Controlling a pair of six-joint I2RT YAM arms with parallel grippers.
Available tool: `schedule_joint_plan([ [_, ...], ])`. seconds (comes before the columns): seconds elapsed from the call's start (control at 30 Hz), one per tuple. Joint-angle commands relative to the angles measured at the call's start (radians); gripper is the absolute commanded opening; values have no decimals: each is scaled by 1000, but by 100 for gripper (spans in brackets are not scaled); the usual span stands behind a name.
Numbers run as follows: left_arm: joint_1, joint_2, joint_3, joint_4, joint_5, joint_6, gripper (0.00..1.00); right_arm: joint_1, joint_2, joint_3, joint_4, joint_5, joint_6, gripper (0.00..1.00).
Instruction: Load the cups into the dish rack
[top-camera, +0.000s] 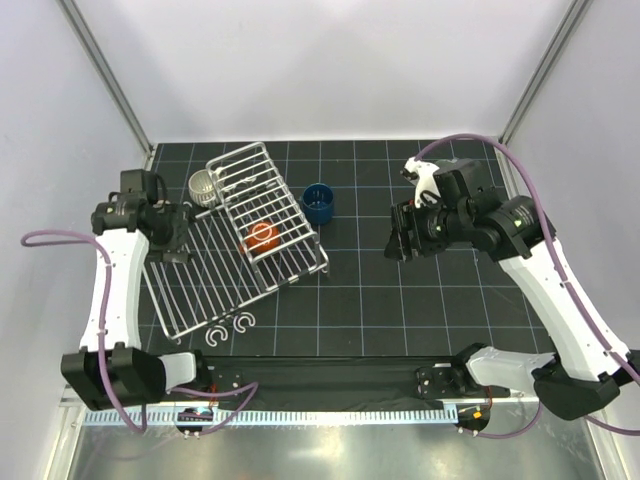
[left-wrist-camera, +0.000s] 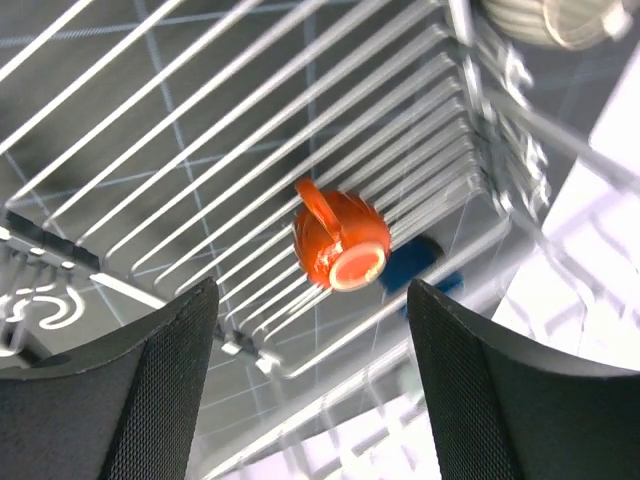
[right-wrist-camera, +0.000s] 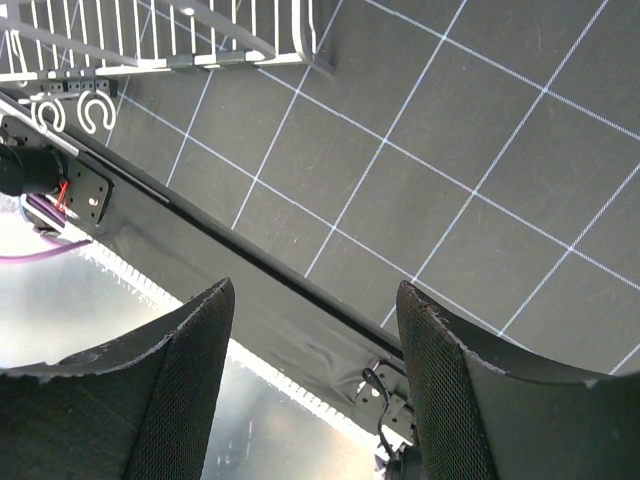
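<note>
Upside down, orange-red cup rested inside dish rack; left gripper at rack's left edge, fingers spread, empty; right gripper fingers spread, empty, above mat.

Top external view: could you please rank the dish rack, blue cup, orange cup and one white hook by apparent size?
1. dish rack
2. blue cup and orange cup, too alike to separate
3. white hook

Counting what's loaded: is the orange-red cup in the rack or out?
In: the orange-red cup stands upside down inside the dish rack's walled basket.
</note>
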Motion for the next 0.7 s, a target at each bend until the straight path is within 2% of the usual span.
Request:
schedule_joint_plan([
  [0.0, 4, -52, 85, -53, 50, 210, 73, 2, 25, 65, 20, 21, 29, 67],
  [0.17, 1, -115, 205, -47, 47, 373, 72, -10, 98, 125, 30, 45, 72, 67],
  [0.3, 0, -134, 302, -16, 101, 503, 71, -50, 154, 174, 66, 111, 144, 67],
  [0.53, 1, -121, 369, 88, 269, 680, 69, -306, 266, 163, 205, -34, 349, 67],
  [0.63, 0, -92, 388, 90, 322, 744, 70, -391, 329, 156, 274, 5, 412, 67],
  [0.67, -2, -89, 383, 90, 349, 767, 70, -420, 344, 162, 291, 65, 447, 67],
])
